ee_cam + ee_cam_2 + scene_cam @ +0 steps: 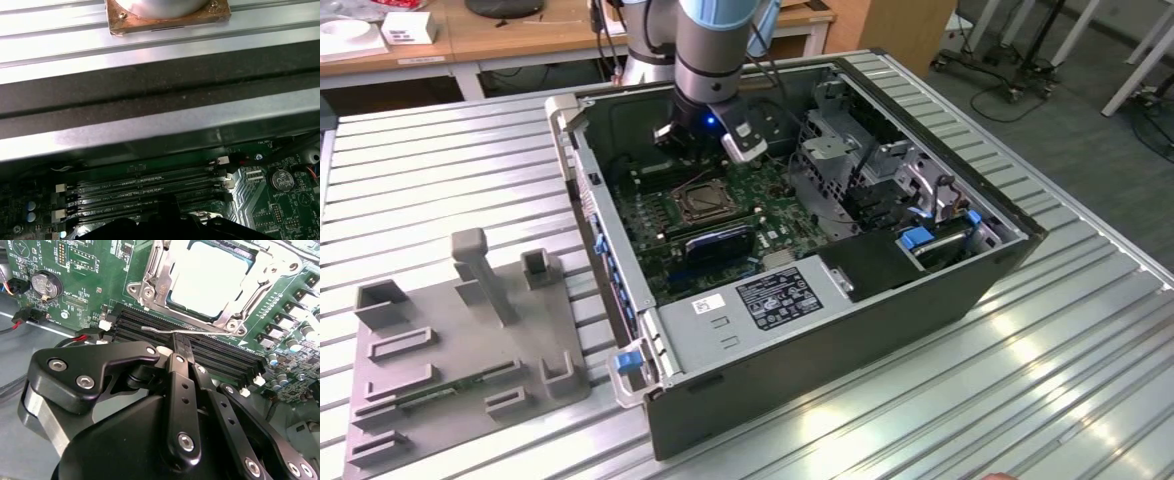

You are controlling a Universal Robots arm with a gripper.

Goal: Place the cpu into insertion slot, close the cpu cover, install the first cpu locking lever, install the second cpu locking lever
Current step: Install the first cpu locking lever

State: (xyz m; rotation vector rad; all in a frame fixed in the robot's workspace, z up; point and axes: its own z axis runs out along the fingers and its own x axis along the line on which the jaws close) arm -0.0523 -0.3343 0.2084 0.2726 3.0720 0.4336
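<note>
Where the black pincer (181, 342) stands pressed together, the thin silvery wire locking lever (157, 329) lies crosswise at its tips, between them and the silvery square cpu (210, 277).

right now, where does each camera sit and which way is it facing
Exterior view: off the arm, high, looking down into the open computer case; the arm shows.
Second wrist view: behind the claw, looking along it at the cpu inside the cpu cover.
First wrist view: low, facing the memory slots and case wall; the claw's edge shows.
Both wrist views share the memory slots and coin battery.
</note>
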